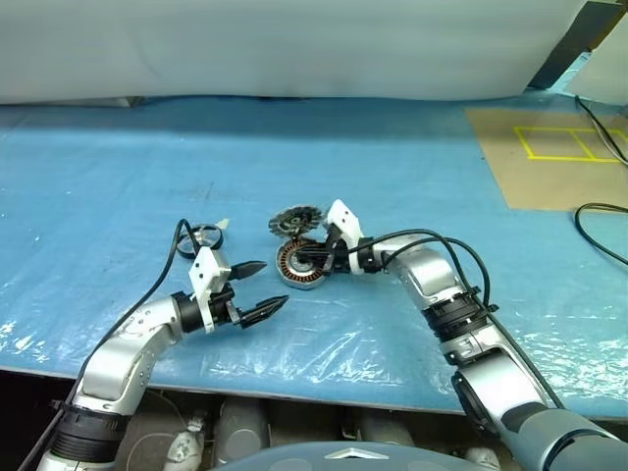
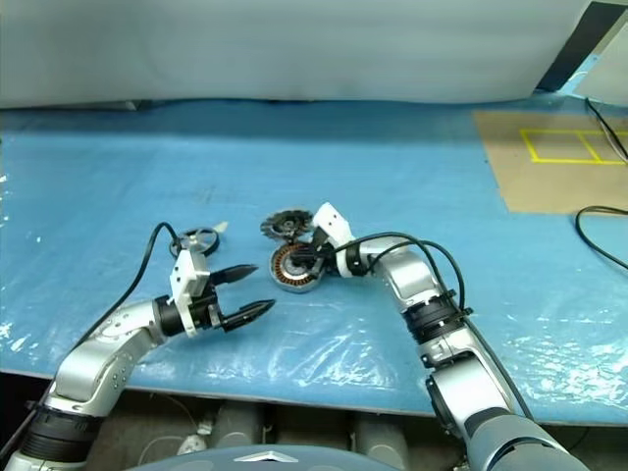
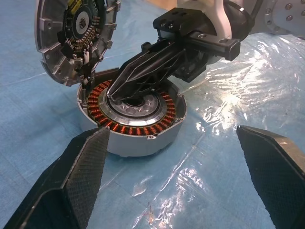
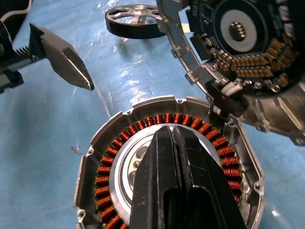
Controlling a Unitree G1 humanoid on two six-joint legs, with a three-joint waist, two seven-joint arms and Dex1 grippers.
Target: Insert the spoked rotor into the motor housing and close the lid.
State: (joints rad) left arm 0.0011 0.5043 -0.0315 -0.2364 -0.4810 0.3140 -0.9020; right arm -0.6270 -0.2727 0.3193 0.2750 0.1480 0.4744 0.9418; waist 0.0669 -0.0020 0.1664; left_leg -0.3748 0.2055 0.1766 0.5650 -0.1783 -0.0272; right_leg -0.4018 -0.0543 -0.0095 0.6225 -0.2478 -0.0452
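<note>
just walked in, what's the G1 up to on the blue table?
Motor assembly. The right gripper, shut, rests its tips over the silver hub of the motor housing, whose lid stands hinged open. The left gripper is open and empty beside it. The spoked rotor lies on the blue sheet, not yet inserted.

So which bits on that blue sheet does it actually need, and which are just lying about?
For the job:
motor housing
hinged lid, standing open
spoked rotor, lying apart on the sheet
right tool, shut, over the hub
left tool, open

Lying about:
black cable
yellow-taped board
</note>
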